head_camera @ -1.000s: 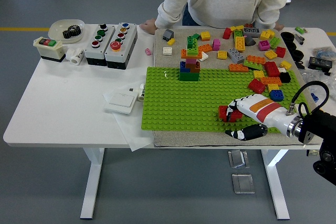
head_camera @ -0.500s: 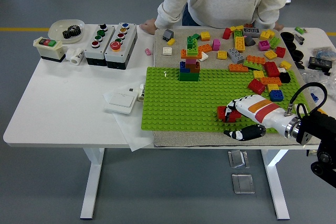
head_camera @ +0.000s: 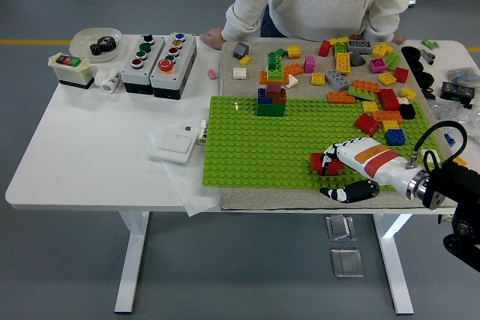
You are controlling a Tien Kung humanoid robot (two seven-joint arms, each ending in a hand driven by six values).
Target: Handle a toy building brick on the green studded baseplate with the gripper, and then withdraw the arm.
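Note:
The green studded baseplate (head_camera: 247,148) lies on a grey mat in the middle of the table. A red brick (head_camera: 321,162) sits on its near right part. My right hand (head_camera: 334,168) comes in from the lower right, its white fingers curled over the red brick and its thumb (head_camera: 349,192) hanging past the plate's near edge. A small stacked build of green, blue, red and purple bricks (head_camera: 271,100) stands at the plate's far edge. My left arm is out of sight.
Several loose bricks (head_camera: 360,65) are scattered on the mat behind and right of the plate. Button boxes (head_camera: 159,55), a white bowl (head_camera: 95,40) and a white switch (head_camera: 175,140) sit to the left. A person stands at the far side, hands resting on the table edge.
My right hand and the red brick have shifted slightly left and toward the near edge. The rest of the scene is unchanged.

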